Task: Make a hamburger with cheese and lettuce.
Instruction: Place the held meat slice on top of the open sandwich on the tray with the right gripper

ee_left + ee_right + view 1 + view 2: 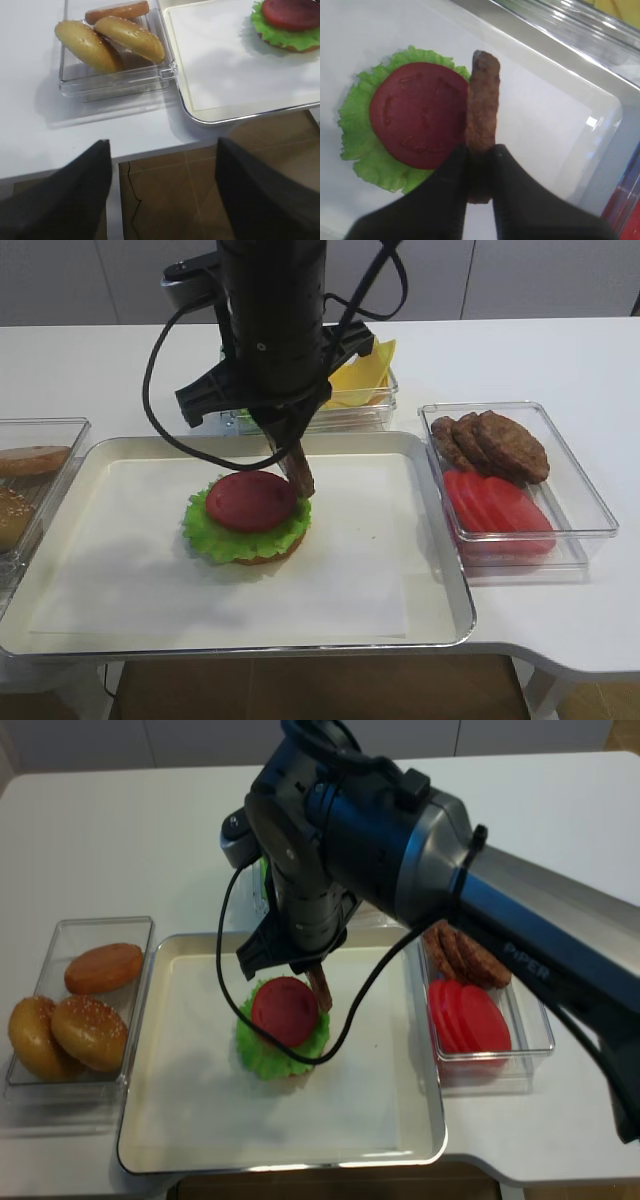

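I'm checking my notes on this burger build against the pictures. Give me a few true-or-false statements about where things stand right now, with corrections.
1. The right gripper holds a patty on edge. True.
2. A patty already lies flat on the hamburger. False: the tomato slice is the top layer, over the lettuce.
3. The left gripper is open and holds nothing. True.
4. The cheese sits on the tray. False: it is in a clear box behind the tray.
5. The bun box holds tomato slices. False: it holds buns; spare tomato is in the right-hand box.
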